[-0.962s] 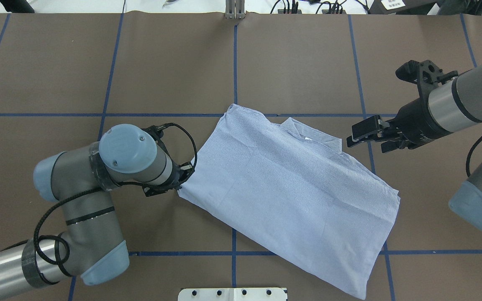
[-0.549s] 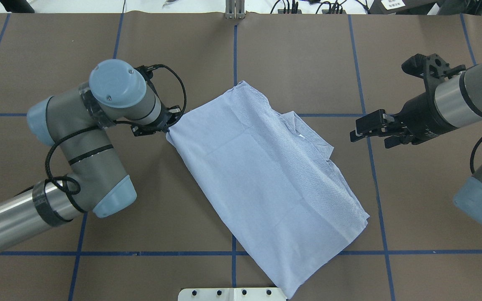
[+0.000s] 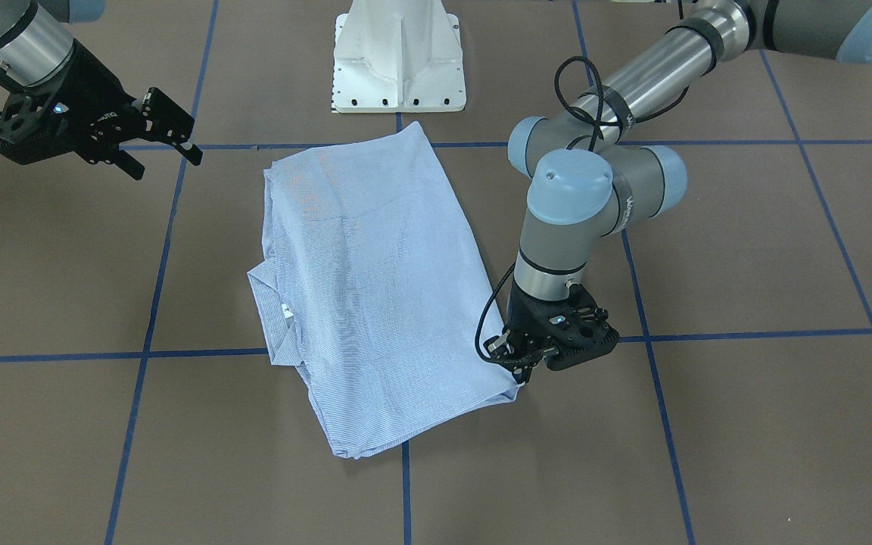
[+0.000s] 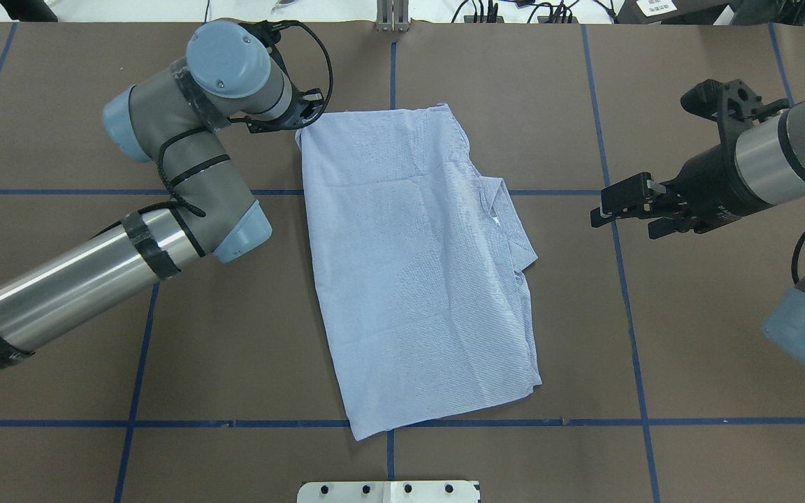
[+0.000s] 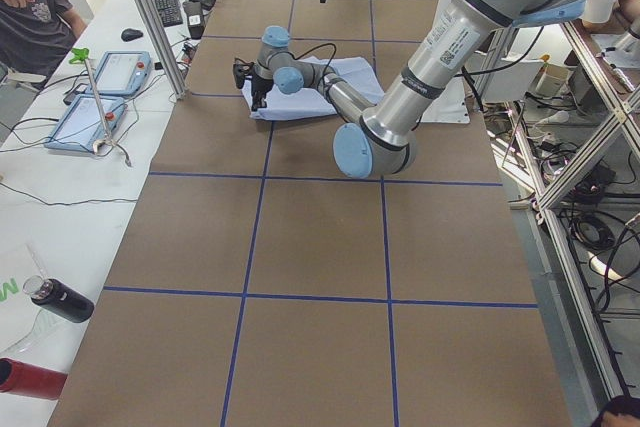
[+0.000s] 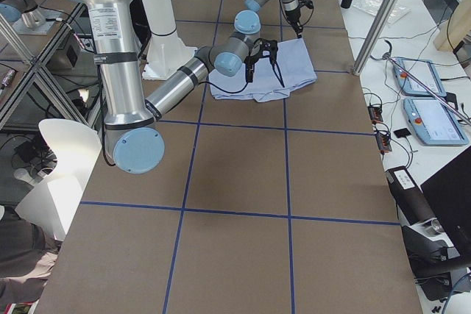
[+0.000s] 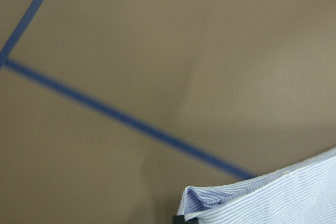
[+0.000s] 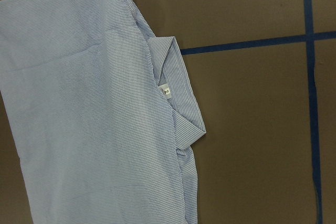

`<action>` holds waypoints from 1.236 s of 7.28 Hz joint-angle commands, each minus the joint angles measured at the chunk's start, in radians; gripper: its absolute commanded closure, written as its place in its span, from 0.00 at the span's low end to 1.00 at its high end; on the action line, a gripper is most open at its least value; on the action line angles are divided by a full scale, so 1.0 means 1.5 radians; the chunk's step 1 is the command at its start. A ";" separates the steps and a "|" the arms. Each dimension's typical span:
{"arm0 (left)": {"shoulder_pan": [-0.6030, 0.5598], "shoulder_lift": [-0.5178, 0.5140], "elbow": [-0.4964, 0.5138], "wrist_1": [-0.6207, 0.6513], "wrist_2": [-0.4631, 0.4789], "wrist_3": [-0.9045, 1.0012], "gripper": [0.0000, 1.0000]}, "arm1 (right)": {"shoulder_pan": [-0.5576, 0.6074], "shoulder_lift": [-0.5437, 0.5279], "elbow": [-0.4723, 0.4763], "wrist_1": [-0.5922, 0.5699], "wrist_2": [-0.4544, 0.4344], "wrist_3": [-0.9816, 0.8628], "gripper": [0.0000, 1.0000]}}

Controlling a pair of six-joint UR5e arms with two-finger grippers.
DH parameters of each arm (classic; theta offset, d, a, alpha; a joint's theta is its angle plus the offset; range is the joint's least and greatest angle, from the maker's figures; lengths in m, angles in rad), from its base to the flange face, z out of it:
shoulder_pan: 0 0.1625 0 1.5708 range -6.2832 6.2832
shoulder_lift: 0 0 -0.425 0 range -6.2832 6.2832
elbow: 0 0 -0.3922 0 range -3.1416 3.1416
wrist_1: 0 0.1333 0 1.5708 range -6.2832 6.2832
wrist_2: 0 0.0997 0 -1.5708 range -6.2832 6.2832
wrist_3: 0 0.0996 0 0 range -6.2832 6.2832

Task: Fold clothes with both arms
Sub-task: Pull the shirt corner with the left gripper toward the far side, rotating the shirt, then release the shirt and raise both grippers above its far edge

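One shirt (image 4: 416, 265): flat on counter (image 4: 689, 349)
Left end effector (image 3: 519, 369): clenched on shirt corner
Right end effector (image 3: 166, 159): released, well apart

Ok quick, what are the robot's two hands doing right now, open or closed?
Left hand: closed, pinching a corner of the shirt.
Right hand: open, holding nothing, off to the side of the shirt.

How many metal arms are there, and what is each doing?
2. The grey tubular left arm has its black left pincer shut on a far corner of the blue-and-white striped shirt. The grey right arm hangs clear of the collar, right pincer open.
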 commanded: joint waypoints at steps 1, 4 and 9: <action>-0.016 -0.034 0.108 -0.136 0.026 0.030 1.00 | 0.002 0.000 -0.001 0.000 -0.001 0.000 0.00; -0.017 -0.087 0.204 -0.209 0.053 0.038 1.00 | 0.003 0.000 -0.005 0.000 -0.004 0.000 0.00; -0.021 -0.037 0.128 -0.209 0.049 0.040 0.00 | 0.000 0.084 -0.085 0.002 -0.051 -0.001 0.00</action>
